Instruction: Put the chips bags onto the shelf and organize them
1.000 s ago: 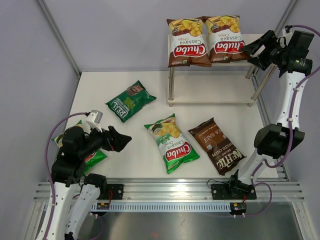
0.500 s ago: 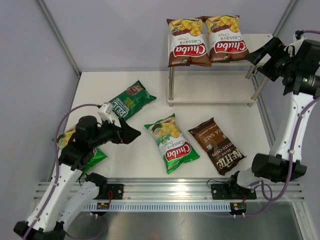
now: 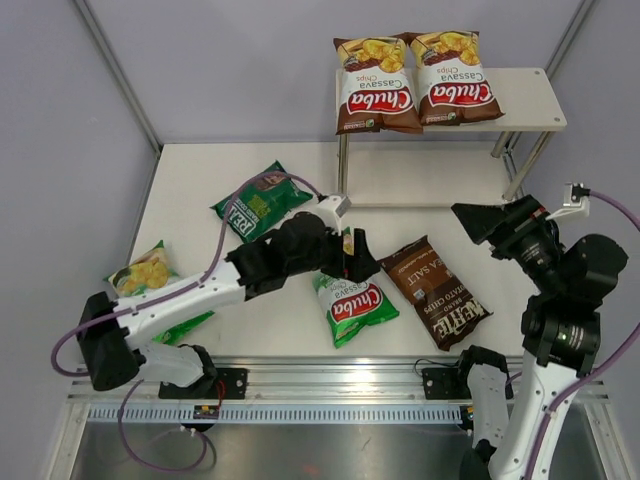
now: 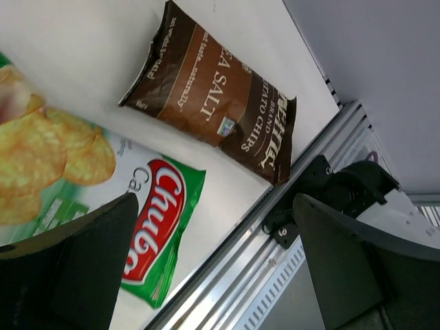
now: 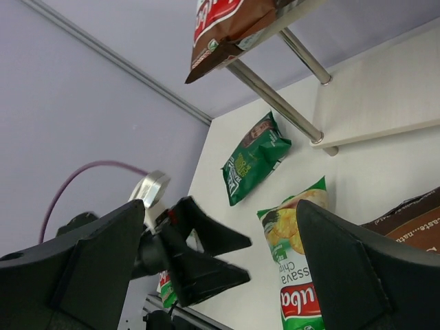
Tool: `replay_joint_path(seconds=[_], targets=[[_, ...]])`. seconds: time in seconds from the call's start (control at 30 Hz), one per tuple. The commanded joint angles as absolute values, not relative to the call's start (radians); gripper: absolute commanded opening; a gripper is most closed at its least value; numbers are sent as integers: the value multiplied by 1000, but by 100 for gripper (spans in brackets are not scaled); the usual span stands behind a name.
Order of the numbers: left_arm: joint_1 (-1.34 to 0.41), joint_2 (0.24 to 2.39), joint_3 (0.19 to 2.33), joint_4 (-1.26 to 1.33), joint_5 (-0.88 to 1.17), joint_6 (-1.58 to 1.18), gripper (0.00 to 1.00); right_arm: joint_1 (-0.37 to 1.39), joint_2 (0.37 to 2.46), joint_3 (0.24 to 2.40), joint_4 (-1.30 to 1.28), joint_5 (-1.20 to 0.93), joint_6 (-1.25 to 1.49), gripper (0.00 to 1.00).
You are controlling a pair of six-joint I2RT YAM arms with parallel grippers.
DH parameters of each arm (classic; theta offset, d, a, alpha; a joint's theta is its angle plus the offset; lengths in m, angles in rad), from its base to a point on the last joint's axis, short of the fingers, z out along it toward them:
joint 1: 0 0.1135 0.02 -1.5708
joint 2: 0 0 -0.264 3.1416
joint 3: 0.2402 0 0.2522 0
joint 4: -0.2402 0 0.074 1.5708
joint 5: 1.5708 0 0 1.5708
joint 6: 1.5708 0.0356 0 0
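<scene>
Approach to a pick, as judged from the layout. The left gripper (image 3: pixel 353 262), jaws spread wide and holding nothing, hovers over the upper half of the central light-green Chuba bag (image 3: pixel 358 306). This bag lies flat on the table (image 3: pixel 200 170) with the Kettle bag (image 3: pixel 434 291) just beside it on the right; the fingertips do not touch the film. The right gripper (image 3: pixel 472 220), likewise wide open and empty, hangs above the table's right side, apart from every bag. The shelf (image 3: pixel 525 96) stands at the far right. Two brown Chuba bags (image 3: pixel 377 88) occupy the left and middle of its top board, while the right end of that board and the lower board are bare. The REAL bag (image 3: pixel 258 203) and a second light-green Chuba bag (image 3: pixel 143 272) lie on the table to the left. To do the step well, the jaws should probably straddle a crimped end seam or a pinchable fold rather than the puffed, glossy body, which is likely to slip. The lift should clear the Kettle bag before any travel toward the shelf, with the right arm out of that path.
</scene>
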State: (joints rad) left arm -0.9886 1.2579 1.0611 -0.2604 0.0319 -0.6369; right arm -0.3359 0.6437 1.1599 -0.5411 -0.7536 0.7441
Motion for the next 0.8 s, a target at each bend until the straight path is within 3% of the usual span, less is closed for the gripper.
replay_joint_path(seconds=[0.0,0.2,0.53,0.77], targets=[[-991,1412,1210,-94,46,-620,99,-337,539,1169,-543,-779,753,99],[-982,1716,1423,-170,54,-552,99,-295,483,1296,-710,-680,680,99],[-921,1962,1508,-146,70,-532,99,-189,495,1410,-750,-672,621,100],[-861,2068,1448,-5,329,-572,99,-172,477,1341,-681,-755,667,100]])
